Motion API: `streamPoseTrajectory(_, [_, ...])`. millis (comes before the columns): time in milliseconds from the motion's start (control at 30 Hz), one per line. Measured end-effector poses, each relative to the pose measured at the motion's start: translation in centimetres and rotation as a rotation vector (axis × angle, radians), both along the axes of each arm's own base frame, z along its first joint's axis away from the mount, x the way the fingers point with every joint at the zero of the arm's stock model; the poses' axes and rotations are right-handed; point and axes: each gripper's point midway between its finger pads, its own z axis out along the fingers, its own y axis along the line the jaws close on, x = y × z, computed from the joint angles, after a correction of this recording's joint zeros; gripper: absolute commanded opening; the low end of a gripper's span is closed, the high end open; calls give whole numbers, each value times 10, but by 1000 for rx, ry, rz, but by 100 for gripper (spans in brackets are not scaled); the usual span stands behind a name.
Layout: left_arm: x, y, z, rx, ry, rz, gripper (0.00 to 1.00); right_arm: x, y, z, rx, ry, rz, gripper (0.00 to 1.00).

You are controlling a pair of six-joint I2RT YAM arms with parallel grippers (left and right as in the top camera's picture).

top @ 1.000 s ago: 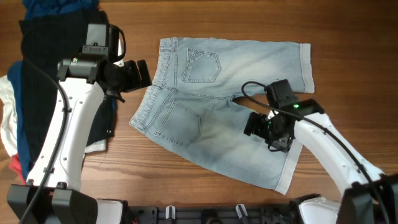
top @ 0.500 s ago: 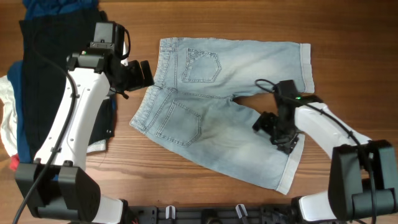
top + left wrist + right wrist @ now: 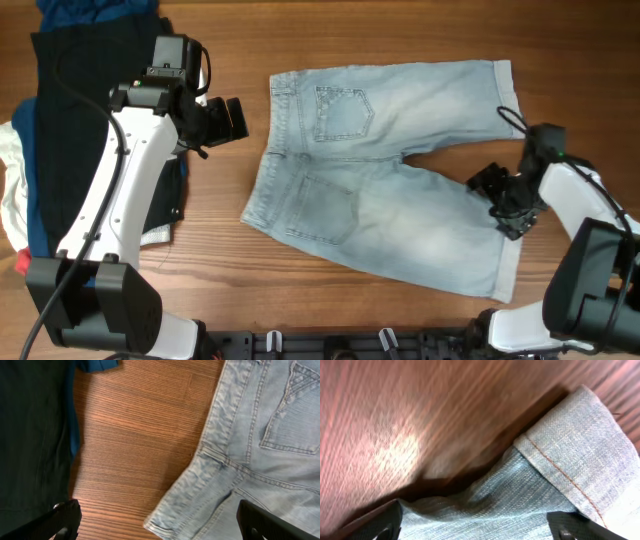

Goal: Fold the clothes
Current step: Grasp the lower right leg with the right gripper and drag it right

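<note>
The light blue denim shorts (image 3: 400, 130) lie flat in the middle of the table, back pockets up, waistband to the left, legs to the right. My right gripper (image 3: 503, 203) is at the near leg's cuffed hem and is open. In the right wrist view the denim (image 3: 560, 460) is raised off the wood and fills the space between the jaws (image 3: 475, 522). My left gripper (image 3: 238, 118) is open and empty, just left of the waistband. In the left wrist view the jaws (image 3: 157, 520) are above the waistband corner (image 3: 260, 460).
A large black garment (image 3: 70, 80) lies at the far left under the left arm and also shows in the left wrist view (image 3: 30, 435). Navy cloth (image 3: 90, 12), white cloth (image 3: 10, 190) and a bit of red (image 3: 22, 262) lie around it. Bare wood surrounds the shorts.
The right gripper has moved right with the near leg's hem, and the whole shorts have slid right with it. The left gripper is now apart from the waistband.
</note>
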Motion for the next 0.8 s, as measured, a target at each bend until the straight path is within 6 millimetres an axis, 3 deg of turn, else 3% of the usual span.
streamPoseTrajectory(133, [4,0,1,-2,-16,0,100,3,-6,6,21,31,52,95])
streamPoseTrajectory(233, [5,0,1,-2,-19,-1,100,15,-3,28,55,13,91,95])
streamPoseTrajectory(300, [2,0,1,0,-9,-4,100,27,0,57,60,-34,124,95])
streamPoseTrajectory(400, [-2,0,-1,2,9,-4,100,25,9,101,41,-118,172,97])
streamPoseTrajectory(567, [-13,1,-3,2,54,16,100,-7,24,174,-15,-290,214,99])
streamPoseTrajectory(667, [-18,2,2,-8,56,55,100,-27,30,191,-27,-320,218,99])
streamPoseTrajectory(800, [-28,3,28,-41,1,141,100,-49,36,199,-25,-312,220,99])
